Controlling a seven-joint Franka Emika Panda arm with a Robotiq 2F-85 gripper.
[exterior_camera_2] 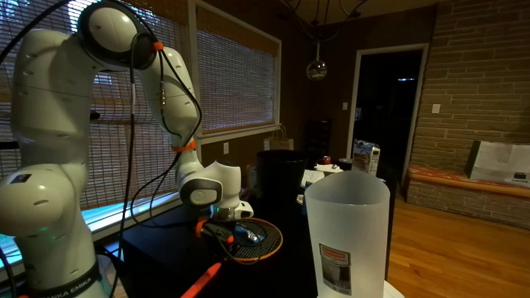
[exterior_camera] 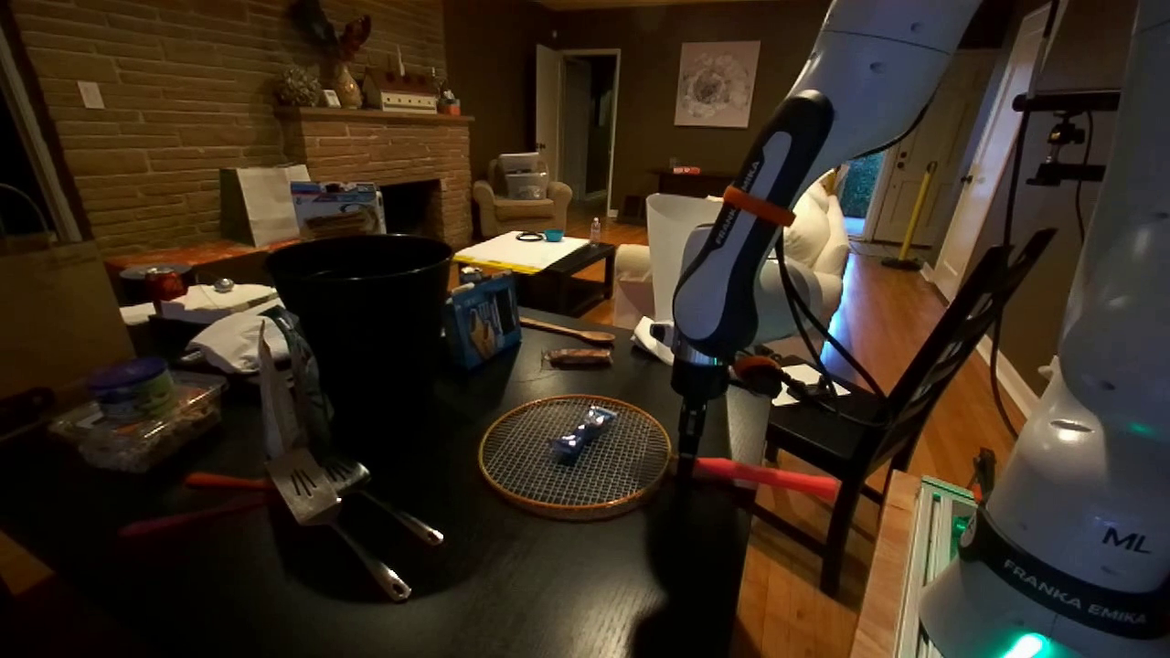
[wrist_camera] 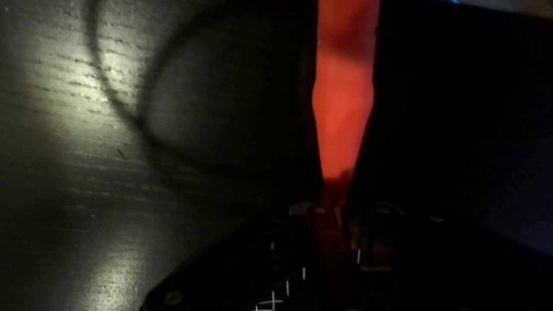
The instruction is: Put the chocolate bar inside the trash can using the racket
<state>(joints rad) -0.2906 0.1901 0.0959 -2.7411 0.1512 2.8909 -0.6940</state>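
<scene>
The racket (exterior_camera: 631, 461) is low over the dark table, its round mesh head toward the middle and its red handle (wrist_camera: 343, 90) toward the table edge; it also shows in an exterior view (exterior_camera_2: 271, 244). The small blue wrapped chocolate bar (exterior_camera: 585, 432) lies on the strings, also visible in an exterior view (exterior_camera_2: 248, 234). My gripper (exterior_camera: 686, 461) points down and is shut on the racket's neck, between head and handle; the wrist view (wrist_camera: 327, 211) is very dark there. The tall black trash can (exterior_camera: 366, 338) stands upright beyond the head, also seen in an exterior view (exterior_camera_2: 280, 176).
A blue box (exterior_camera: 484, 320), a brown wrapped bar (exterior_camera: 578, 356) and a wooden spoon (exterior_camera: 571, 331) lie beyond the racket. Metal spatulas (exterior_camera: 306, 489) and a plastic tub (exterior_camera: 137, 420) are near the can. A tall white container (exterior_camera_2: 350, 231) stands on the opposite side.
</scene>
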